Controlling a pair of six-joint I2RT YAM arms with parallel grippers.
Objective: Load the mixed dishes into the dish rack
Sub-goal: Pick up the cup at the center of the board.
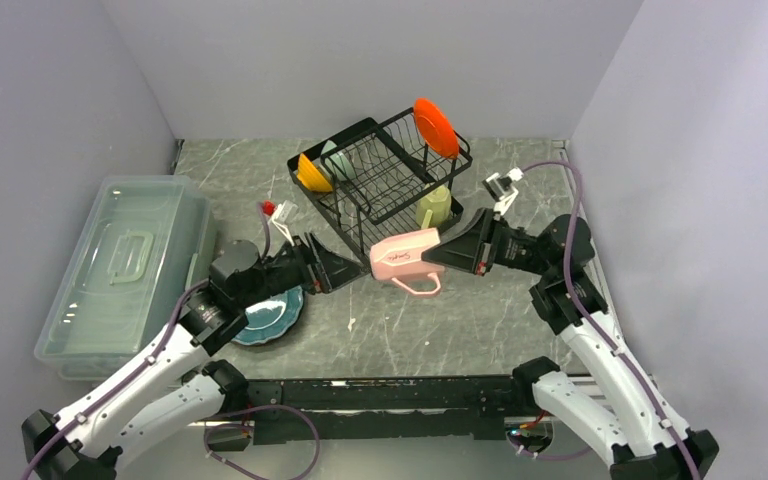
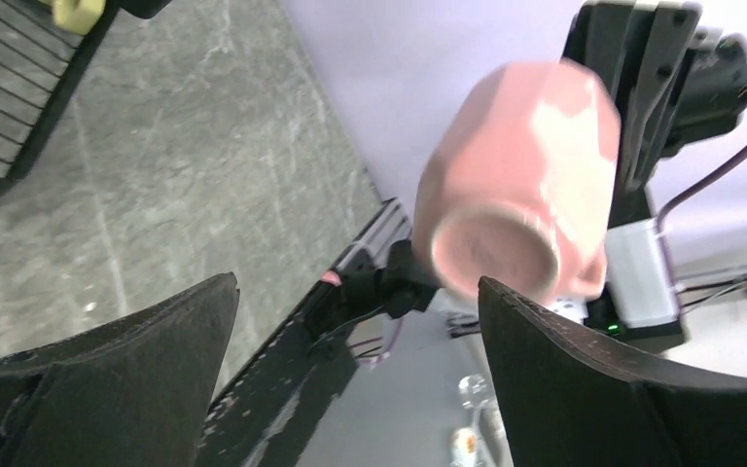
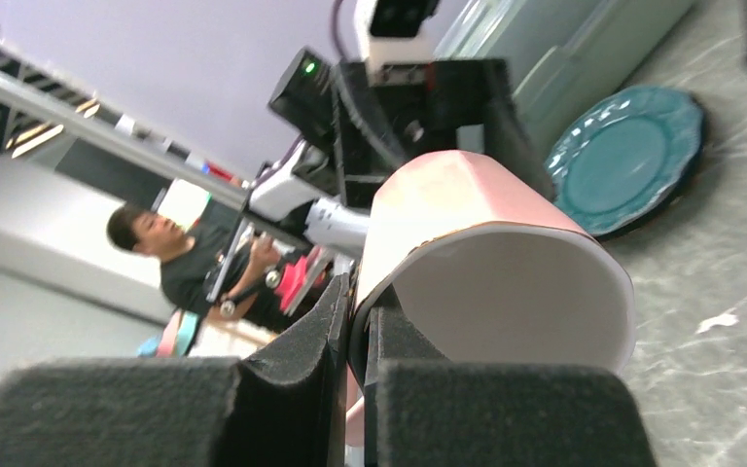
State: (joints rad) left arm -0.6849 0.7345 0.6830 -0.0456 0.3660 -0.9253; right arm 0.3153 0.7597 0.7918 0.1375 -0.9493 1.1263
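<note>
A pink mug (image 1: 407, 257) lies on its side in the air in front of the dish rack (image 1: 385, 175), handle down. My right gripper (image 1: 438, 252) is shut on its rim, one finger inside the white mouth (image 3: 506, 302). Opposite it, my left gripper (image 1: 348, 270) stands wide open, facing the mug's base (image 2: 491, 255) and holding nothing. The rack holds an orange-red plate (image 1: 436, 127), an orange-yellow bowl (image 1: 312, 174), a pale green bowl (image 1: 335, 158) and a pale yellow mug (image 1: 434, 207). A teal plate (image 1: 270, 315) lies on the table, partly under my left arm.
A clear lidded plastic bin (image 1: 125, 270) stands along the left wall. Pale lavender walls close in the table on three sides. The teal plate (image 3: 622, 156) and the bin show behind the mug in the right wrist view.
</note>
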